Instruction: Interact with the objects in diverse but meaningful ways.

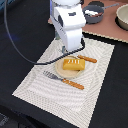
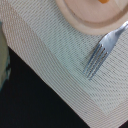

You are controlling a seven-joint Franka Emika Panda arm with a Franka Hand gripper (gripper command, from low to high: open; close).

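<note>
The yellow scored bread loaf [image 1: 73, 64] rests on a plate [image 1: 59, 71] at frame centre. A fork [image 1: 63, 80] lies below. Gripper is open.

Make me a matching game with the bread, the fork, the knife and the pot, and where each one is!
Things:
1. yellow bread loaf
2. fork
3. knife
4. dark grey saucepan

Places:
A. on the brown surface behind the placemat
B. on the plate
C. on the placemat, on the near side of the plate
D. at the plate's far edge, beside the bread

Pairs: 1-B, 2-C, 3-D, 4-A
</note>
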